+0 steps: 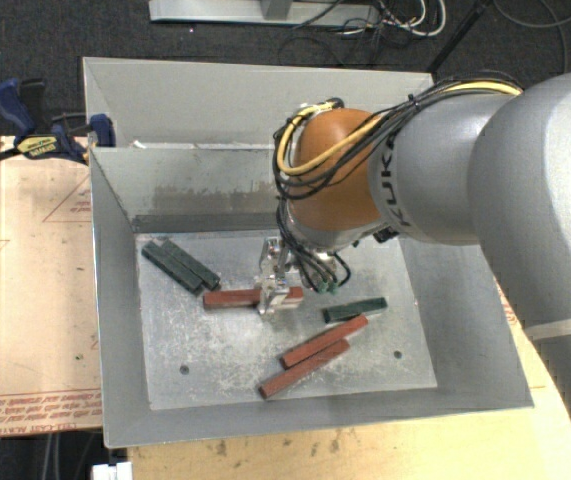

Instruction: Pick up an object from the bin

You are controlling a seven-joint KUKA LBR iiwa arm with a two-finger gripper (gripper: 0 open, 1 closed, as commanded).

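My gripper [276, 288] is low in the middle of the bin, right at the right end of a short red-brown bar [229, 299] that lies flat on the bin floor. The bar's right tip shows just past the gripper's fingers. A small dark green bar [356, 310] lies just to the gripper's right. Two more red-brown bars [313, 354] lie side by side, slanted, in front of it.
Two dark green bars lie slanted side by side at the back left of the bin floor. The arm with its orange cover and cables hangs over the bin's back right and hides the floor there.
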